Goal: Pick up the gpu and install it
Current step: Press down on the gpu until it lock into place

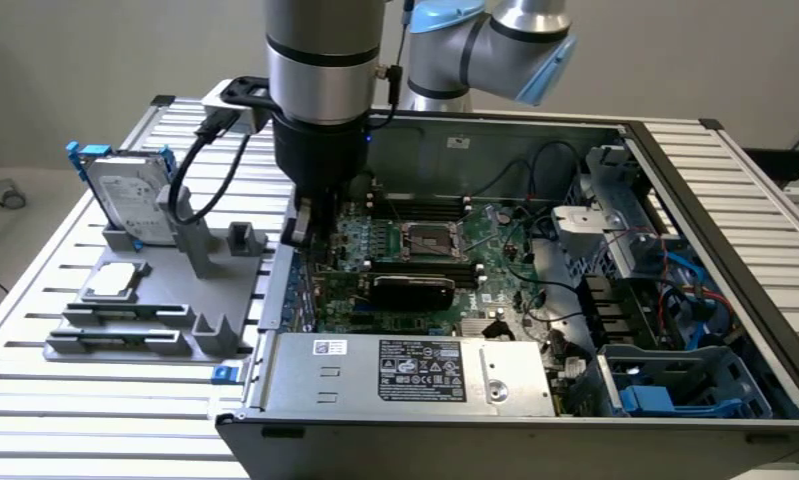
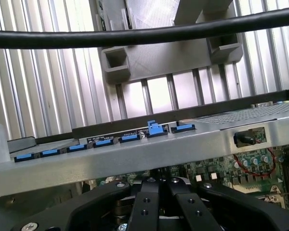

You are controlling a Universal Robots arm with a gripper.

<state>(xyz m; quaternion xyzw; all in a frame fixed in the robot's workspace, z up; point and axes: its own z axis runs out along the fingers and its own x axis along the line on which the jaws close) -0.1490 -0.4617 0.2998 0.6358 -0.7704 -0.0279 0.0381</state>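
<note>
We see a grey wall behind a ribbed aluminium surface (image 1: 52, 400), and on it an open computer case (image 1: 719, 430) that lies on its side. On the exterior view's left of the case stands a grey holder (image 1: 139, 300) with slots. In the holder a silver hard drive with blue frame (image 1: 126, 195) stands upright, and a small square silver chip (image 1: 116, 281) lies flat nearer to the front.

Inside the case we see the green motherboard (image 1: 506, 235) with the empty processor socket (image 1: 430, 240) in its middle. The gpu (image 1: 410, 291) is inside the case, on the motherboard just in front of the socket; its black rounded shroud faces the camera and a strip of green board shows under it. We cannot tell if it sits fully in its slot. In front of it is the silver power supply (image 1: 413, 375) with a black label.

The arm comes down from above, and the gripper (image 1: 302, 222) is low at the case wall on the exterior view's left, near the gpu but beside it. In the wrist view the black fingers (image 2: 144, 207) are pressed together with nothing between them, over the motherboard, just in front of the metal edge with blue clips (image 2: 103, 142). A black cable (image 2: 135, 34) crosses this view.
</note>
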